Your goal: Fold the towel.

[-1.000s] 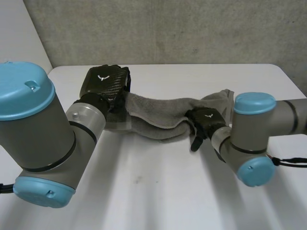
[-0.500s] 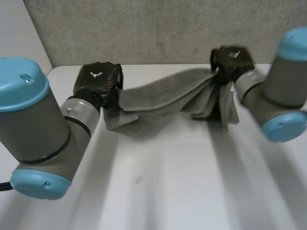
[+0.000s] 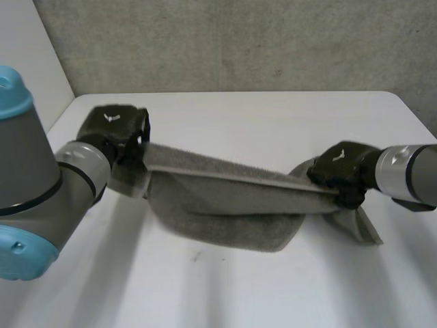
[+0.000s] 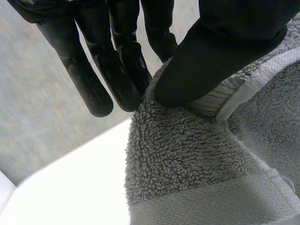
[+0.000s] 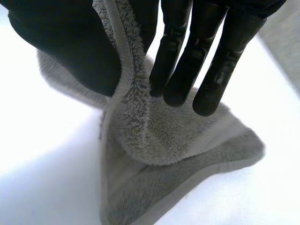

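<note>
1. I have the left hand (image 3: pixel 113 126) gripping the towel (image 3: pixel 225 198). In its wrist view the thumb (image 4: pixel 220 51) presses the hemmed edge against the fingers (image 4: pixel 117 70), and the cloth hangs below the fingertips.
2. The right hand (image 3: pixel 341 171) is gripping the towel too. In its wrist view a hemmed edge runs up between its thumb (image 5: pixel 70 47) and the straight fingers (image 5: pixel 183 70), and they pinch it there.
3. From the head camera I see the towel strung between the two hands. Its upper edge runs taut from the left fingers to the right fingers.
4. Below that taut edge the rest of the cloth sags in a rounded loop towards the table (image 3: pixel 239 294). I cannot tell whether the loop touches the surface.
5. Under the right fingertips, a loose end of the towel hangs down in the air, on the near side of the hand.
6. The two hands are well apart, with only the towel between them.
</note>
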Robot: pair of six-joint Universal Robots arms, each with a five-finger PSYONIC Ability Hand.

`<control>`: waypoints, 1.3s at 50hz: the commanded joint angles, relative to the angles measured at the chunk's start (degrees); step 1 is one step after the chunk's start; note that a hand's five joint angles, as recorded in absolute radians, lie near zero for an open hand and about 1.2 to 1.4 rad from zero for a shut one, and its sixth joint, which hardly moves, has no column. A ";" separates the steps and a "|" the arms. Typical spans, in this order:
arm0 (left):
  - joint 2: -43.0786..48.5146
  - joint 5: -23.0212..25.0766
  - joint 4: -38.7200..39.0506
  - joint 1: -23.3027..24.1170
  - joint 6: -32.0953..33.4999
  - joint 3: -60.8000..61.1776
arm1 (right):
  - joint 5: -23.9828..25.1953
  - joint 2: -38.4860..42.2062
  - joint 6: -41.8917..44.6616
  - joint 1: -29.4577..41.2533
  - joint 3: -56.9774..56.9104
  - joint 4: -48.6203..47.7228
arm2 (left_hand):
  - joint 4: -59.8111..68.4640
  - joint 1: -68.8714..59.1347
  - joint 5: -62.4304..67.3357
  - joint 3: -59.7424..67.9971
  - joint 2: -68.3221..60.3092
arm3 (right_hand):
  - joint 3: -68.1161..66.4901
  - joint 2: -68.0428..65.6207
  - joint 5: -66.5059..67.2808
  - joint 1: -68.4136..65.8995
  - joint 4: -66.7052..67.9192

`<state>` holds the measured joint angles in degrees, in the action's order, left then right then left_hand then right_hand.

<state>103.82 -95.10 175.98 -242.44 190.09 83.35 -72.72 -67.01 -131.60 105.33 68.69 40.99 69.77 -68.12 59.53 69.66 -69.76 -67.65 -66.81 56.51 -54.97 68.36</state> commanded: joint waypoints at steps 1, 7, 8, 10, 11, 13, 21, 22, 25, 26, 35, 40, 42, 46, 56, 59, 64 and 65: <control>7.43 0.53 -0.12 -2.50 1.33 -1.34 | -1.54 6.09 1.17 0.05 -1.27 -4.93 | 10.23 -11.88 10.47 10.34 -10.24 | -12.35 -13.19 13.49 -25.03 11.64; 13.94 1.23 5.04 -5.15 4.24 -12.21 | -11.71 11.10 0.82 0.22 -11.71 -20.89 | 10.23 -11.88 10.47 10.34 -10.24 | -12.35 -13.19 13.49 -25.03 11.64; 13.95 1.23 5.07 -5.15 4.24 -12.25 | -11.74 11.11 0.82 0.22 -11.74 -20.95 | 10.23 -11.88 10.47 10.34 -10.24 | -12.35 -13.19 13.49 -25.03 11.64; 14.57 1.32 14.16 -5.15 4.07 -18.02 | -16.55 11.02 -0.84 0.83 -17.25 -35.54 | 10.23 -11.88 10.47 10.34 -10.24 | -12.35 -13.19 13.49 -25.03 11.64; 14.57 1.32 14.21 -5.15 4.06 -18.05 | -16.57 11.02 -0.85 0.84 -17.28 -35.62 | 10.23 -11.88 10.47 10.34 -10.24 | -12.35 -13.19 13.49 -25.03 11.64; 14.13 1.32 20.36 -5.15 4.06 -19.37 | -18.33 7.97 -4.43 1.45 -17.38 -54.25 | 10.23 -11.88 10.47 10.34 -10.24 | -12.35 -13.19 13.49 -25.03 11.64; 5.78 1.40 52.09 -4.45 4.15 -13.13 | -17.02 -0.66 -7.88 1.89 -9.38 -69.31 | 10.23 -11.88 10.47 10.34 -10.24 | -12.35 -13.19 13.49 -25.03 11.64; 3.87 1.58 52.09 -4.79 4.15 -11.04 | -17.01 -0.67 -7.88 1.89 -9.37 -69.29 | 10.23 -11.88 10.47 10.34 -10.24 | -12.35 -13.19 13.49 -25.03 11.64; 2.97 1.58 51.21 -4.97 4.15 -9.35 | -15.18 -1.02 -8.67 3.03 -7.88 -62.47 | 10.23 -11.88 10.47 10.34 -10.24 | -12.35 -13.19 13.49 -25.03 11.64; 2.97 1.58 49.56 -5.06 4.06 -7.43 | -14.30 -1.02 -8.76 3.38 -7.09 -58.25 | 10.23 -11.88 10.47 10.34 -10.24 | -12.35 -13.19 13.49 -25.03 11.64; 2.88 1.76 34.10 -6.64 4.68 4.26 | -9.10 -0.40 -8.58 2.95 -0.23 -39.14 | 10.23 -11.88 10.47 10.34 -10.24 | -12.35 -13.19 13.49 -25.03 11.64; 3.23 1.67 26.28 -8.75 4.77 10.15 | -3.23 0.64 -8.58 2.95 9.33 -31.94 | 10.23 -11.88 10.47 10.34 -10.24 | -12.35 -13.19 13.49 -25.03 11.64; 4.01 1.58 23.29 -8.75 4.85 12.08 | -1.56 1.69 -8.67 2.95 11.61 -31.93 | 10.23 -11.88 10.47 10.34 -10.24 | -12.35 -13.19 13.49 -25.03 11.64; 5.95 1.49 19.07 -8.14 4.85 14.20 | 0.65 5.48 -8.85 2.77 14.80 -31.76 | 10.23 -11.88 10.47 10.34 -10.24 | -12.35 -13.19 13.49 -25.03 11.64; 5.52 0.97 17.82 -8.75 4.77 15.35 | 1.62 7.60 -20.77 -2.83 17.61 -32.89 | 10.23 -11.88 10.47 10.34 -10.24 | 10.34 9.50 -9.19 -2.35 -11.04; 4.82 0.97 17.73 -9.19 4.77 15.26 | 1.71 6.72 -28.06 -5.92 18.58 -33.42 | 10.23 -11.88 10.47 10.34 -10.24 | 24.57 23.72 -23.42 11.88 -25.27; 4.02 0.97 17.90 -9.72 4.77 15.44 | 1.88 5.75 -33.01 -9.70 20.95 -34.30 | 10.23 -11.88 10.47 10.34 -10.24 | 34.30 33.46 -33.15 21.62 -35.01; 3.76 0.97 17.99 -9.89 4.77 15.35 | 2.14 5.40 -33.02 -10.93 21.65 -34.39 | 10.23 -11.88 10.47 10.34 -10.24 | 42.52 41.68 -41.37 29.83 -43.22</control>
<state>108.59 -94.15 193.65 -251.71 194.85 98.78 -70.93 -60.08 -158.67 99.69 87.73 7.52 69.78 -68.80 59.68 69.68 -69.82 -36.13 -37.74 26.62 -32.39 36.03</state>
